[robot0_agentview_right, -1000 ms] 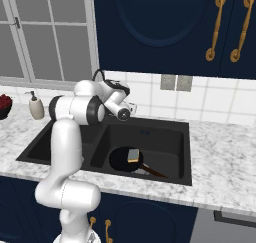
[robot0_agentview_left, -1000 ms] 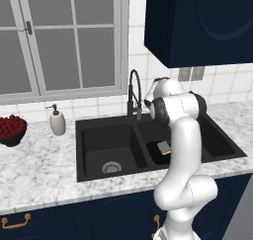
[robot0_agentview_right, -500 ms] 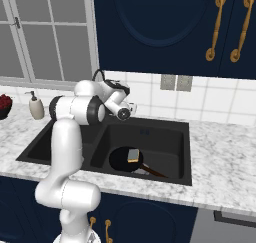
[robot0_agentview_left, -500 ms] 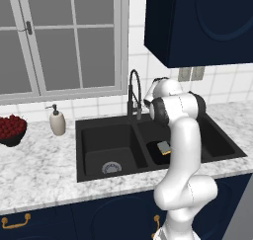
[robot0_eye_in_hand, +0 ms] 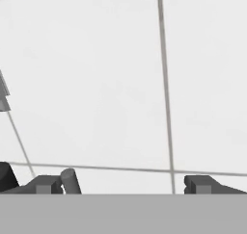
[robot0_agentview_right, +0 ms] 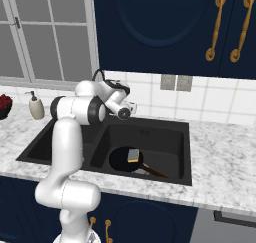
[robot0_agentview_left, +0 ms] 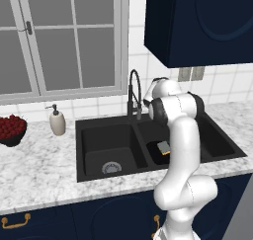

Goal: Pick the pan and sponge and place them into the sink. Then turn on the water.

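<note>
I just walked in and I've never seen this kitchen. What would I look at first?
First the big white robot arm, standing in front of the black sink and bending over it toward the tall curved faucet at the back. Next, the pan lying in the right-hand basin with a sponge resting on it. The gripper is open, holds nothing, and faces the white tiled wall.

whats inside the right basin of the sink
The pan with the sponge lying on it. The basin's drain is partly visible; the pan covers the rest of it.
</note>
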You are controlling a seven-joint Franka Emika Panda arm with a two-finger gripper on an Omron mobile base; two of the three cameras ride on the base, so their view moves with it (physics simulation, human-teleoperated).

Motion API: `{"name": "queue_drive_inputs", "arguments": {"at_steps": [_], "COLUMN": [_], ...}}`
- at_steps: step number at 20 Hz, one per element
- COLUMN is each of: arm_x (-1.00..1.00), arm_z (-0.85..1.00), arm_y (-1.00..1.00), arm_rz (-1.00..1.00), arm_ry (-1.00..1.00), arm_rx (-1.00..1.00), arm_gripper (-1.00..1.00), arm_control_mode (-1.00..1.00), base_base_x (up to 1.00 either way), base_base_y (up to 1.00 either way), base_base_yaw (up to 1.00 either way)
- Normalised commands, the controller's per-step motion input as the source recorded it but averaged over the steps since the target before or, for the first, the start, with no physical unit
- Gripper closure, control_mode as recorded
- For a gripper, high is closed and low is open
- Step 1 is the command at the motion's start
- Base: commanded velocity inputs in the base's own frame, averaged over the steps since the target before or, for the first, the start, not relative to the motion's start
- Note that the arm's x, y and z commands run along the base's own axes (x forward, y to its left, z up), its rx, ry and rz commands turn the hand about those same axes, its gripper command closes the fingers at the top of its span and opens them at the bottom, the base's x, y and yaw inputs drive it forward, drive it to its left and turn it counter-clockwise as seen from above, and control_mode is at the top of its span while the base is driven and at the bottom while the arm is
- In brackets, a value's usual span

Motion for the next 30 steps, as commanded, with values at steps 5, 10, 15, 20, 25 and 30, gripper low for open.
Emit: {"name": "queue_drive_inputs", "arguments": {"at_steps": [5,10,15,20,25,30], "arm_x": [0.05,0.00,0.00,0.00,0.00,0.00], "arm_z": [0.00,0.00,0.00,0.00,0.00,0.00], "arm_y": [0.00,-0.02,-0.19,-0.27,-0.39,-0.62], "arm_rz": [0.00,0.00,0.00,0.00,0.00,0.00], "arm_ry": [0.00,0.00,0.00,0.00,0.00,0.00], "arm_rx": [0.00,0.00,0.00,0.00,0.00,0.01], "arm_gripper": [-1.00,-1.00,-1.00,-1.00,-1.00,-1.00], "arm_control_mode": [-1.00,-1.00,-1.00,-1.00,-1.00,-1.00], "base_base_x": [0.00,0.00,0.00,0.00,0.00,0.00], "base_base_y": [0.00,0.00,0.00,0.00,0.00,0.00], "base_base_yaw": [0.00,0.00,0.00,0.00,0.00,0.00]}}
